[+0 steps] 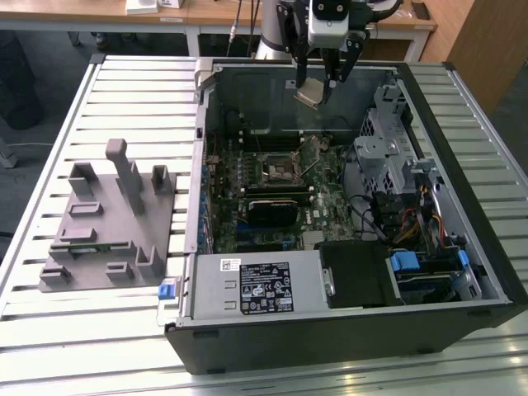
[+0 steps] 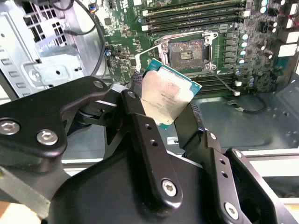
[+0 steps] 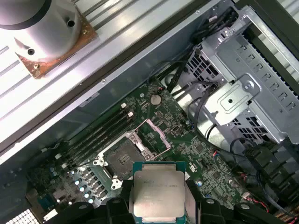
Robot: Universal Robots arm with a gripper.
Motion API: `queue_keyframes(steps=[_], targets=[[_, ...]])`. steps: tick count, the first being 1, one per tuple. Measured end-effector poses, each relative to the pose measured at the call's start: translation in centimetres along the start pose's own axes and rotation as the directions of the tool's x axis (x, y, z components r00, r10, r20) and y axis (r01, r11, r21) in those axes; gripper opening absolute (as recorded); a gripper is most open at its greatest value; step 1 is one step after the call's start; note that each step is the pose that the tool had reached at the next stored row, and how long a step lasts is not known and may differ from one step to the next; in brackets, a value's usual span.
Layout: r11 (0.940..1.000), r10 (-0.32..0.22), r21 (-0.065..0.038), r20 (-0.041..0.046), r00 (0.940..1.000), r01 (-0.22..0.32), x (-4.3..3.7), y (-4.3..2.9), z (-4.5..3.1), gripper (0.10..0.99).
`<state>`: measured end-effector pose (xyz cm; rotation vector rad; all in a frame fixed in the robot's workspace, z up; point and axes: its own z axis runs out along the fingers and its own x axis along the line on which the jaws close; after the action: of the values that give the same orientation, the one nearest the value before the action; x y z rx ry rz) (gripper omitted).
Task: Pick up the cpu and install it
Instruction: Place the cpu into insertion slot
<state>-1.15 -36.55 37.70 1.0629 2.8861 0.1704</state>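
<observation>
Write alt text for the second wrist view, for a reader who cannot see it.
A small flat square cpu with a pale silver metal top is clamped, tilted, between two black metal fingers. Beyond it lies a green motherboard whose square metal-framed socket stands open and empty.

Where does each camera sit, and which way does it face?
Exterior view: off the arm, looking down over the open computer case; shows the arm and gripper.
Second wrist view: on the arm, looking past its black fingers at the cpu and open socket.
First wrist view: on the arm, looking down on the motherboard; fingertips show.
Shared: both wrist views show the gripped cpu and the socket.
</observation>
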Motion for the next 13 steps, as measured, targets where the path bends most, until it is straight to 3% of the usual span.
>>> queue_keyframes(steps=[7,13], targets=[[0.996,0.089,0.003,0.013,0.9959,-0.089,0.01,0.0,0.08,0.529],[0.9841,0.177,0.004,0.0258,0.9838,-0.177,0.01,-0.01,0.13,0.529]])
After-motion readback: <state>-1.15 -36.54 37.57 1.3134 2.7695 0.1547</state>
